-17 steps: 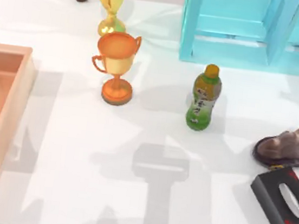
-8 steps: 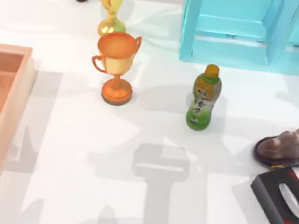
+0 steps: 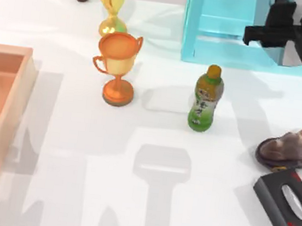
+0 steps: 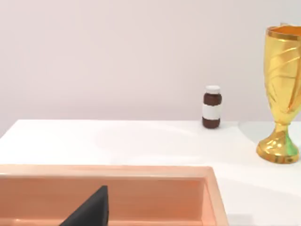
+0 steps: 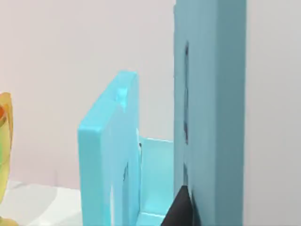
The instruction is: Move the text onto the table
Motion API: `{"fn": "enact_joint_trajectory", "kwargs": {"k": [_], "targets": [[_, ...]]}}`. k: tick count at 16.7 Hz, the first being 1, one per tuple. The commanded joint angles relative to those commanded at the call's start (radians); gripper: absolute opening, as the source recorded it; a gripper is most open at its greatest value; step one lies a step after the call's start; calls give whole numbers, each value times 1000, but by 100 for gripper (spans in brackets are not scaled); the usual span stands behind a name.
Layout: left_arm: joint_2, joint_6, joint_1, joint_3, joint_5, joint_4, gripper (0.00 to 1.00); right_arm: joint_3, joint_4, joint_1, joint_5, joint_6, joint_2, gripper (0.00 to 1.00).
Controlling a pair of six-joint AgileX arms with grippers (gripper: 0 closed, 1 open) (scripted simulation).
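Up close stands the blue book, held in the right hand and rising past the top of the view, dark print running down it. The shelf unit's shorter cyan side panel (image 5: 110,160) stands farther from the camera, its top edge catching the light. Between the two sits a paler recess with a floor of the same colour. A black pointed tip of the right hand (image 5: 178,212) shows low against the book. A sliver of gold trophy (image 5: 3,155) sits at the edge, on the white worktop (image 5: 42,205). Behind is a plain pale wall.
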Motion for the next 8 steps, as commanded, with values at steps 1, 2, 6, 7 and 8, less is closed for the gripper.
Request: {"fn": "enact_joint_trajectory", "kwargs": {"k": [1, 2, 6, 7, 8], "targets": [[0, 0, 0, 0, 0, 0, 100, 18, 1, 95, 64, -68, 23, 0], [0, 0, 0, 0, 0, 0, 100, 33, 2, 191, 128, -138, 48, 0], [0, 0, 0, 0, 0, 0, 100, 52, 1, 560, 380, -436, 157, 0], [0, 0, 0, 0, 0, 0, 100, 45, -1, 643, 438, -509, 186, 0], [0, 0, 0, 0, 0, 0, 100, 34, -5, 718, 493, -581, 216, 0]]}}
